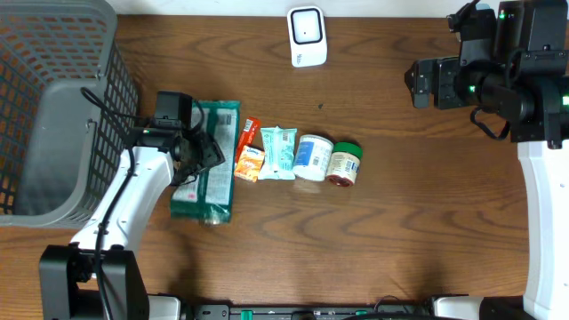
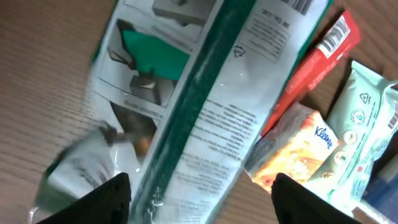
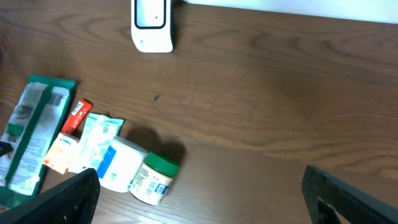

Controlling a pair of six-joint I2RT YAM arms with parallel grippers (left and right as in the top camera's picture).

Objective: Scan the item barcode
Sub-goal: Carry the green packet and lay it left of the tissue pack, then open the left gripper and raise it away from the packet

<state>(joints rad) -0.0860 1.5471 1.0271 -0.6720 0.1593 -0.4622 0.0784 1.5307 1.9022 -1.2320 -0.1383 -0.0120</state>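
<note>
As it hangs spread wide, the left claw (image 2: pixel 200 190) sits over the green pack (image 2: pixel 211 93).

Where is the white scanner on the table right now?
In the overhead view, the white scanner lies at the far edge of the table, near the centre, well beyond the white tub and green-lidded jar.

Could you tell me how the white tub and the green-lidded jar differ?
The white tub has a blue label; the green-lidded jar has a pale one. The tub looks wider than the jar. Both lie on their sides, side by side.
</note>
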